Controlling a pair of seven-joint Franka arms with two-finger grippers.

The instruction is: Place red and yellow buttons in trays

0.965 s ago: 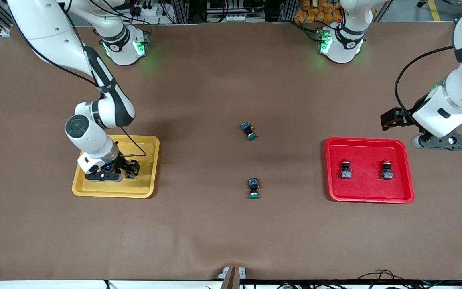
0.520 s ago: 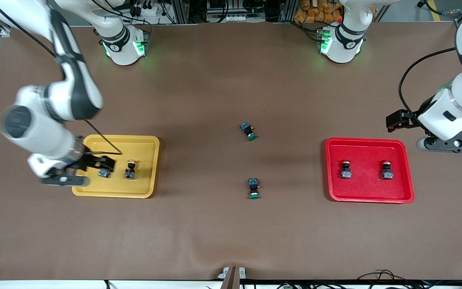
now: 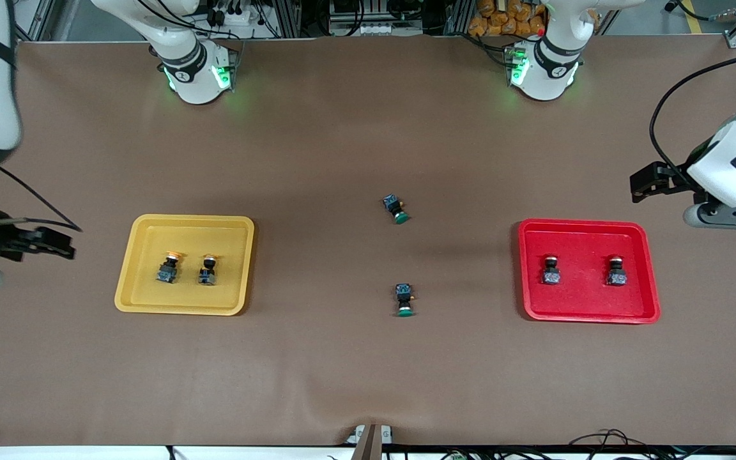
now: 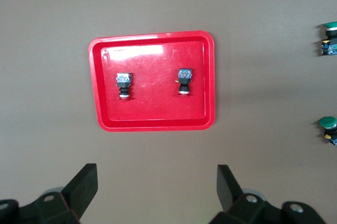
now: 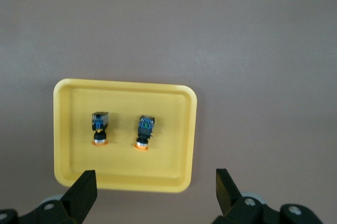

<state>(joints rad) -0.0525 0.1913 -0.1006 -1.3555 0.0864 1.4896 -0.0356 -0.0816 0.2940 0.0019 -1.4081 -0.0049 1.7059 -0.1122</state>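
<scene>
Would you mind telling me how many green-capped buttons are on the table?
2. Both lie on the bare table between the trays: one green-capped button sits farther from the front camera, the other green-capped button nearer to it. None is in the yellow tray or red tray.

My arms are white rounded shells with black joint bands. My bases carry green lights. A black cable loops along my left arm. My fingers are black, wedge-shaped.
</scene>
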